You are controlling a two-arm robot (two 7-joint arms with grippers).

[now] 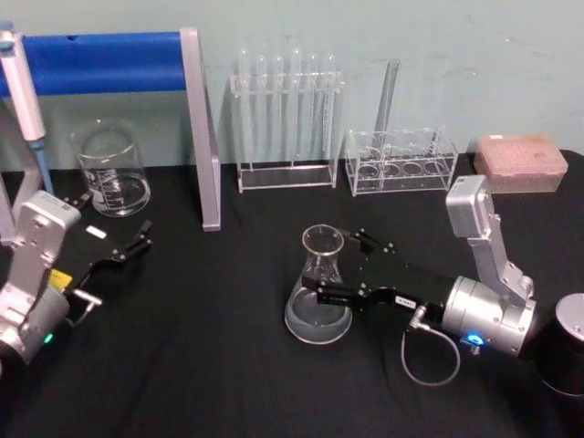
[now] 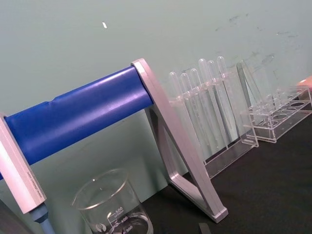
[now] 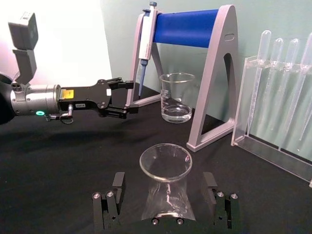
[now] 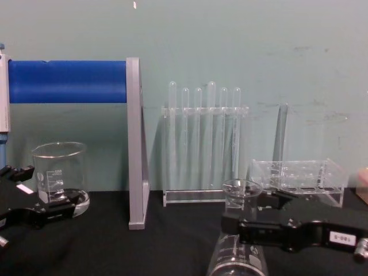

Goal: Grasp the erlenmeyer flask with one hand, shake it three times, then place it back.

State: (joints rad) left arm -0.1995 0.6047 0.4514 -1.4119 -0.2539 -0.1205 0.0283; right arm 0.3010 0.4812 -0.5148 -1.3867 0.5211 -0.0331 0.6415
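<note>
Erlenmeyer flask (image 1: pixel 318 301) upright, in front of the test tube rack (image 1: pixel 285 173). Right gripper (image 3: pixel 164 179) straddles its neck, jaws spread, clear of the glass. Left gripper (image 1: pixel 137 243) idle, well left of rack, jaws apart.

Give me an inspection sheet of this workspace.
Surface: black cloth, flat.
Job's things: erlenmeyer flask upright, centre-right.
Clutter: beaker, pipette stand, test tube rack, low rack and pink box along the back.
Grippers: right gripper open, straddling the flask's neck; left gripper open, idle near the beaker.
Cables: grey loop at the right wrist, apart from the flask.
Surroundings: pale green wall; bright white surface beside it at the left.
</note>
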